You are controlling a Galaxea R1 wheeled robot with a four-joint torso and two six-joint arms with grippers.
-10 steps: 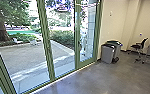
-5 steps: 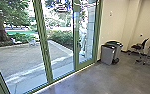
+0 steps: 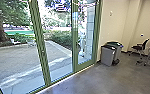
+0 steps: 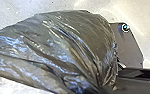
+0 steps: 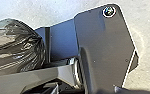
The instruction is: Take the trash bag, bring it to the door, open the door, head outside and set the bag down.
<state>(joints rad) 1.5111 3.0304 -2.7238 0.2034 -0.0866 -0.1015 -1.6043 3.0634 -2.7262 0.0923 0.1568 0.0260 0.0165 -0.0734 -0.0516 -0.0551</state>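
Trash bag (image 4: pixel 53 47): dark, glossy thin film, by the robot's base plate (image 4: pixel 129 45), overlapping its edge near a corner w/ round fitting in L wrist view. Can't tell if it hangs clear of the plate or leans on it. Film pulls into tight pleats (image 4: pixel 104 77); that's the grab spot, IMO: bunched film takes load better than a single layer.

Handling, best guess: soft, floppy, prob. light to mod. wt, contents n/a. Slick surface, so slip risk w/ a shallow pinch; film could tear on plate corner or door edge. Expect swing on turns.

Grippers: can't tell if L gripper or R gripper is wide, narrow or on the bag. Prob. carry phase, but which one has the load is unconfirmed.

Loc: robot inside, green-framed glass door (image 3: pixel 74 40) ahead, looks closed. Paved yard (image 3: pixel 16 60) beyond, so door + put-down still TBD. Gray bins (image 3: pixel 107 55) past the frame's far end, n/a for this job.
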